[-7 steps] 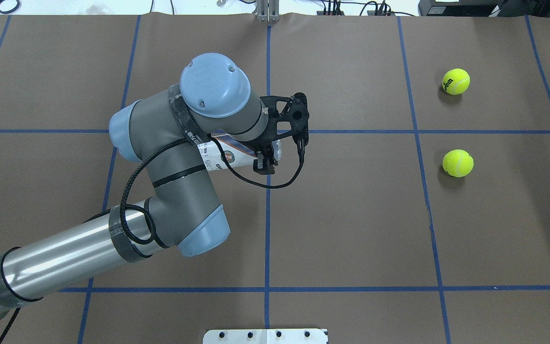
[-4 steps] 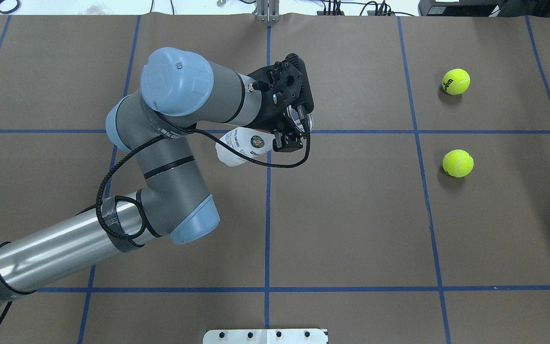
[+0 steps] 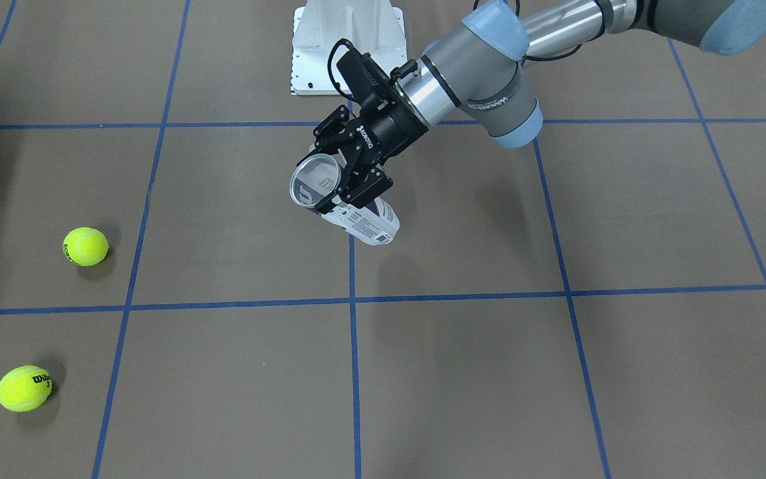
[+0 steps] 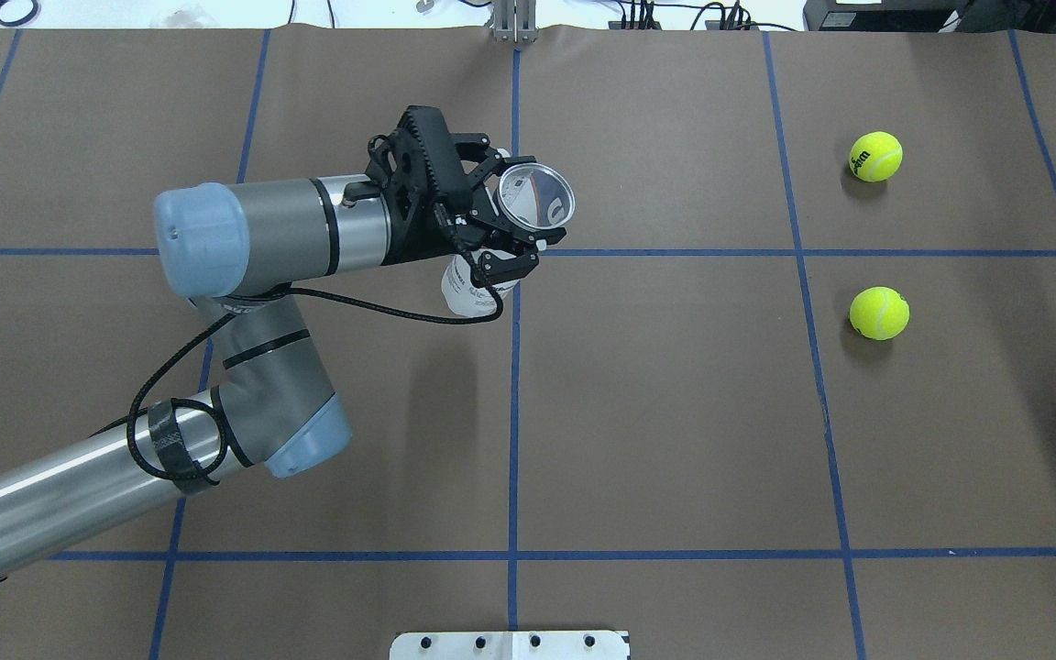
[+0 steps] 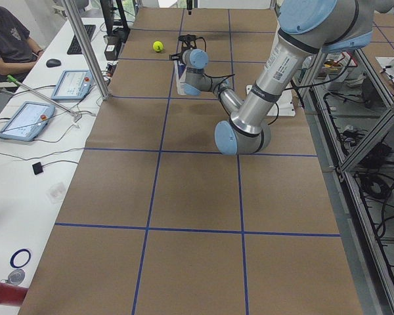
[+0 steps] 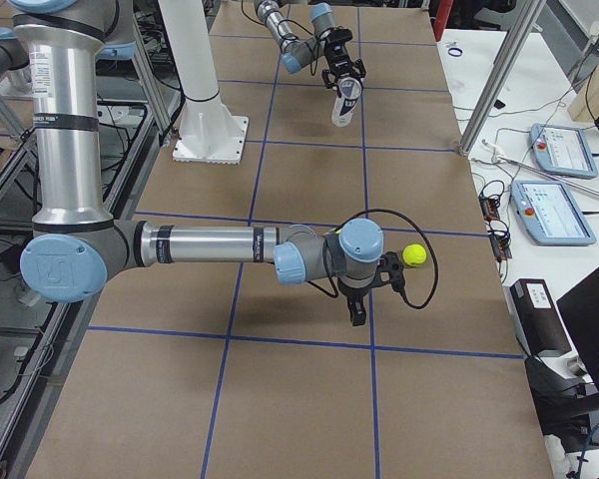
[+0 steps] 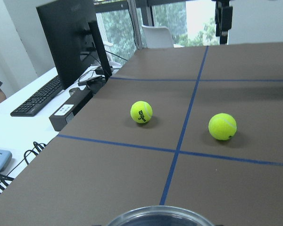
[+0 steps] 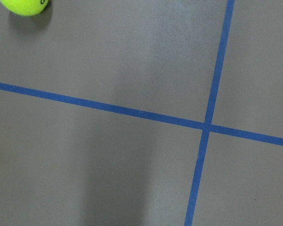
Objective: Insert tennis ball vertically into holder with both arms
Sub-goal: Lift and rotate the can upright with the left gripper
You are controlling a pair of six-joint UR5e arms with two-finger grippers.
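"Looking it over, how far along would you say it is?"

"Early, I'd judge. The left claw (image 4: 502, 213) is clamped on the holder (image 4: 539, 195) just under its metal rim, a finger on each side. It carries the holder near the middle of the desk (image 4: 675, 440). From the side cameras the holder hangs at a clear tilt, mouth up. Its shadow falls apart from it, so I take it to be off the surface."

"And the balls?"

"Neither is in. From overhead, the far ball (image 4: 875, 156) lies at about three o'clock from the holder and the near ball (image 4: 879, 313) closer to four. Both are loose on the desk, well apart from the holder. Through the mouth it looks empty."

"The other arm?"

"The right claw (image 6: 357, 311) shows only from the side, hanging low over the desk. In that view a ball sits at roughly two o'clock of it, near but not touching as far as I can make out. Its fingers, apart or together, I cannot tell."

"So what's left?"

"Most of it. A ball has to be picked up, brought over the mouth and lowered straight down while the left arm steadies the holder."
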